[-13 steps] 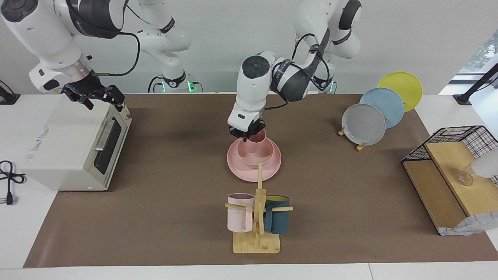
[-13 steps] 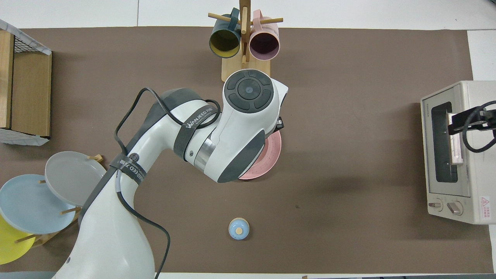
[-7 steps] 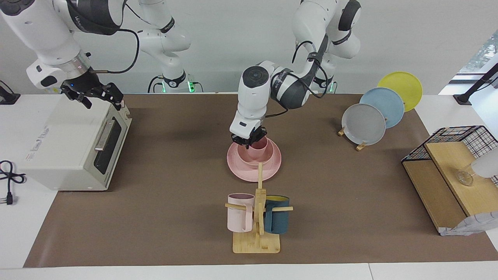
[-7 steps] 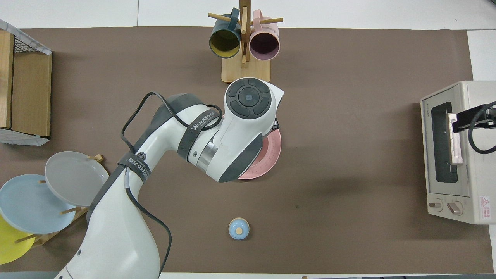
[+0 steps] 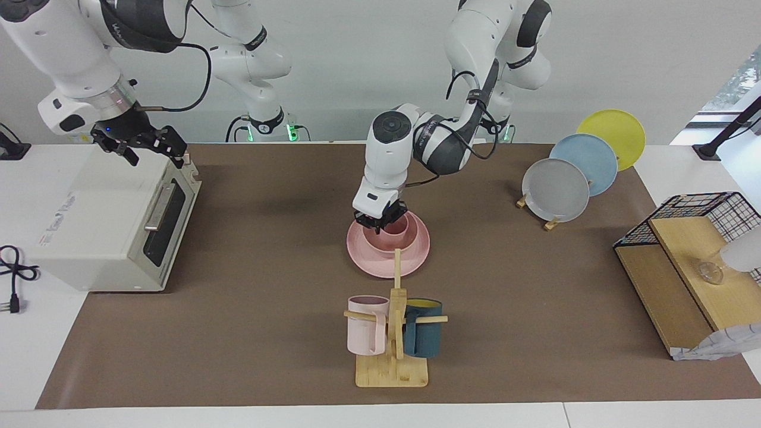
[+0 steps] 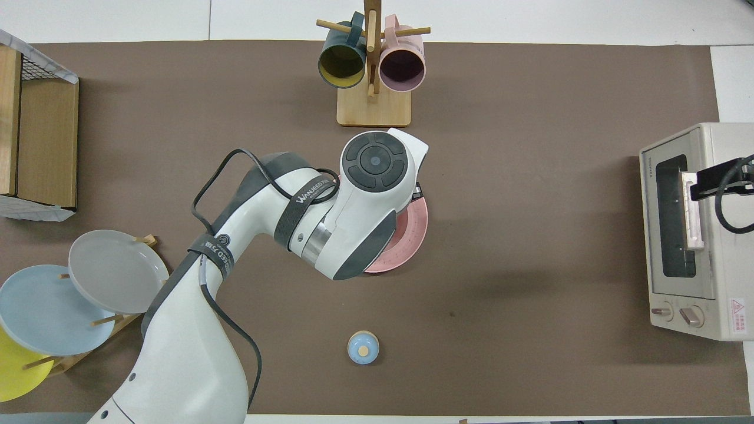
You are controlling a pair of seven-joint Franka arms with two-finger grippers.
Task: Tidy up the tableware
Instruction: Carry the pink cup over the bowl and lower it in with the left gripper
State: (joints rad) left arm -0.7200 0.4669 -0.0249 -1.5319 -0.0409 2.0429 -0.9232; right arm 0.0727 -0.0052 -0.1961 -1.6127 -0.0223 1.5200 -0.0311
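My left arm [image 6: 330,235] hangs over the pink plate [image 5: 416,252], blocking any drop from above. The mug rack [image 5: 393,333] stands just beside the plate, farther from me. The mat [image 5: 267,249] lies open toward the toaster oven [image 5: 113,220], and toward the plate stand [image 5: 562,190].

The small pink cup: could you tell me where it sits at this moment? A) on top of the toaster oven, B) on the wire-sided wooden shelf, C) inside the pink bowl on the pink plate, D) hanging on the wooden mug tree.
C: in the facing view the small pink cup stands inside the pink bowl, which rests on the pink plate, with the left gripper at the cup's rim.
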